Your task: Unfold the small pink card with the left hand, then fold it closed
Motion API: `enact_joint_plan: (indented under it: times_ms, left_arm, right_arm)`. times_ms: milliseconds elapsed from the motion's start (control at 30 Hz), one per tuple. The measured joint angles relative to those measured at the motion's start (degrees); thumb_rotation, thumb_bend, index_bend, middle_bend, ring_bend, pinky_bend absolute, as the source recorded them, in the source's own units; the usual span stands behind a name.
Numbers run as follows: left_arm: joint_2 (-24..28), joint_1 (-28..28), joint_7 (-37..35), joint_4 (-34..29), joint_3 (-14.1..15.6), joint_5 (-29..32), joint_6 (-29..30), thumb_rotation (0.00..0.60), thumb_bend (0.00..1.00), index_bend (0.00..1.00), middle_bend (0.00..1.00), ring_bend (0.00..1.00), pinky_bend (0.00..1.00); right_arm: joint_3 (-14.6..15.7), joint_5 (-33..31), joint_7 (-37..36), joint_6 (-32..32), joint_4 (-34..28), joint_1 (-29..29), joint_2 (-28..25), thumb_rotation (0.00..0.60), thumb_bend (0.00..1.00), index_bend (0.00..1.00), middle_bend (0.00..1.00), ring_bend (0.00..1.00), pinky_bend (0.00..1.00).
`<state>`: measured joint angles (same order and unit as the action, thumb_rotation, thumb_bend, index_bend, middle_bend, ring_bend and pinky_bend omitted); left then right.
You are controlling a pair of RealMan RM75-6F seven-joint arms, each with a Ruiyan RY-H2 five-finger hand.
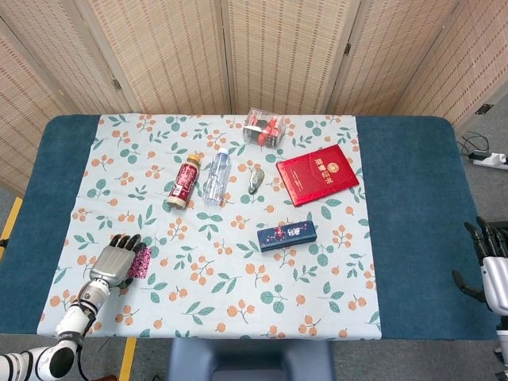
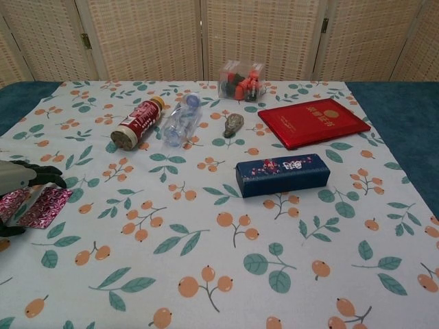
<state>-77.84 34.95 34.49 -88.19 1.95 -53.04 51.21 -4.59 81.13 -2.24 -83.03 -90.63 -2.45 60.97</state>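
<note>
Item: small pink card (image 1: 141, 262), bench front-left corner | left hand (image 1: 113, 259) over its left half, fingers (image 2: 42, 177) on it, apparently pinching a flap | right hand (image 1: 494, 266) idle, fingers spread | Advice: swing flap over, press crease flat.

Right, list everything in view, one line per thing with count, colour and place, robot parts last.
pink card: one, shiny pink, near left edge of the cloth, partly under the left hand
brown bottle: one, dark red label, lying left of centre
clear bottle: one, transparent, lying just right of the brown bottle
small grey object: one, greyish, centre, right of the clear bottle
clear box: one, transparent with red and orange contents, far centre
red booklet: one, red, right of centre
dark blue box: one, navy with pattern, centre
tablecloth: one, pale with orange-and-green print, over a blue table
left hand: one, grey-black, resting on the card
right hand: one, off the table's right edge, fingers apart
</note>
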Motion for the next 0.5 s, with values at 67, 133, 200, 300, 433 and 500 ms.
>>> enact_joint_plan:
  times_ms: [67, 133, 200, 300, 433, 500]
  left_arm:
    - [-0.24, 0.20, 0.06, 0.12, 0.01, 0.11, -0.06, 0.600, 0.34, 0.17, 0.00, 0.00, 0.00]
    - [-0.45, 0.30, 0.10, 0.16, 0.03, 0.16, -0.01, 0.600, 0.34, 0.21, 0.00, 0.00, 0.00]
    - [-0.56, 0.27, 0.05, 0.02, 0.06, -0.02, 0.40, 0.600, 0.34, 0.23, 0.00, 0.00, 0.00]
    - [-0.43, -0.02, -0.30, -0.87, 0.13, -0.89, 1.52, 0.600, 0.34, 0.24, 0.00, 0.00, 0.00]
    - [0.39, -0.63, -0.87, -2.81, 0.21, -2.16, 3.28, 0.600, 0.34, 0.23, 0.00, 0.00, 0.00]
    - [1.21, -1.04, -1.31, -4.16, 0.27, -2.91, 4.21, 0.600, 0.34, 0.23, 0.00, 0.00, 0.00]
  right_arm:
    - [-0.02, -0.07, -0.08, 0.06, 0.03, 0.00, 0.00, 0.600, 0.32, 0.00, 0.00, 0.00, 0.00]
    - [-0.03, -0.07, -0.12, 0.04, 0.04, 0.01, 0.00, 0.600, 0.32, 0.00, 0.00, 0.00, 0.00]
    - [-0.04, -0.07, -0.10, 0.05, 0.03, 0.01, -0.03, 0.600, 0.32, 0.00, 0.00, 0.00, 0.00]
    - [-0.07, -0.13, -0.01, -0.03, 0.02, 0.05, -0.07, 0.600, 0.32, 0.00, 0.00, 0.00, 0.00]
    - [-0.15, -0.15, -0.04, 0.07, 0.04, -0.03, -0.06, 0.600, 0.32, 0.00, 0.00, 0.00, 0.00]
    - [-0.15, -0.15, -0.10, 0.23, 0.10, -0.10, -0.02, 0.600, 0.32, 0.00, 0.00, 0.00, 0.00]
